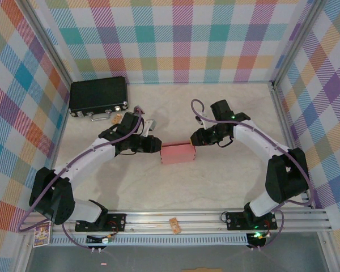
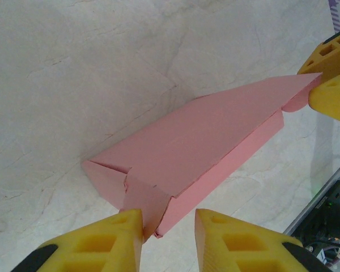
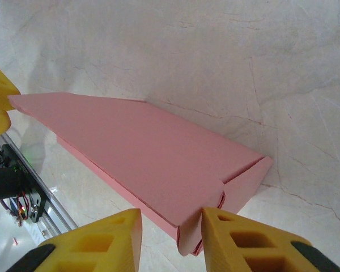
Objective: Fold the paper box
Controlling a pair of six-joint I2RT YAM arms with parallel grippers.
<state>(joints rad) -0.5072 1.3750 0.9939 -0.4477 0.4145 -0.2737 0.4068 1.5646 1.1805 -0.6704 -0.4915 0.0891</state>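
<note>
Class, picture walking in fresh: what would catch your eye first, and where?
The salmon-pink paper box in the middle of the table stands out, with the left fingers and right fingers straddling its end flaps from opposite sides. A black case sits at the far-left corner, against bright plaid walls.

Cream, marble-veined tabletop point(image 1: 215, 187) enclosed on three sides by pastel plaid walls point(image 1: 175, 39) — aluminium posts point(image 1: 45, 45) at the rear corners, a slotted aluminium rail point(image 1: 204, 218) along the near edge. Black latched case point(image 1: 98, 95) at rear left. Lighting soft, even.

matt thin-card paper box point(image 2: 204, 130), smooth marbled table point(image 2: 73, 85)
</note>
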